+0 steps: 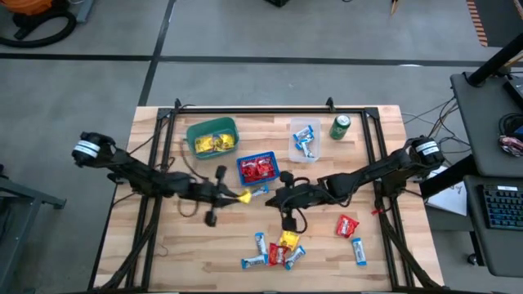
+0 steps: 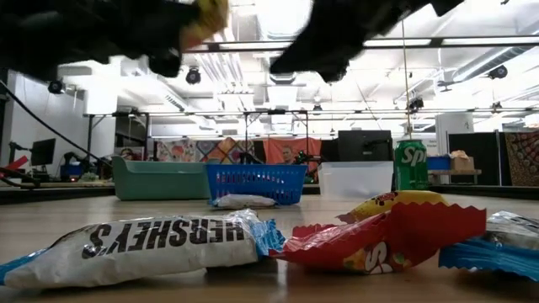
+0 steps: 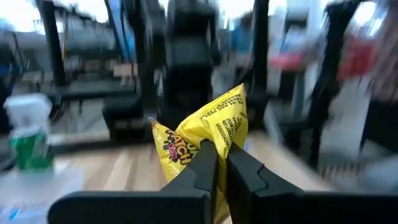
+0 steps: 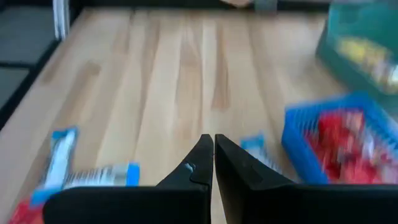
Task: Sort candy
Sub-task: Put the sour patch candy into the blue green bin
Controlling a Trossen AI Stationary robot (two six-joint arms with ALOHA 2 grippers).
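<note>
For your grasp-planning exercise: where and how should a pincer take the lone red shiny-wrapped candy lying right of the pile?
Probably across the middle of the lone red shiny-wrapped candy, coming straight down. It lies flat on the wooden table, apart from the blue-and-white bar, so both long edges are clear for the fingers.

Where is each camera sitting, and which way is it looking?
High view: above the table, looking straight down; both dark arms show, the left gripper holding a yellow candy.
Low view: at tabletop height, looking across a Hershey's bar to the baskets; both arms hang blurred at the top.
Left wrist view: on the left arm, looking past its fingers clamped on the yellow candy.
Right wrist view: on the right arm, looking down at the table; the right gripper is shut and empty.
Shared: the blue basket.
</note>
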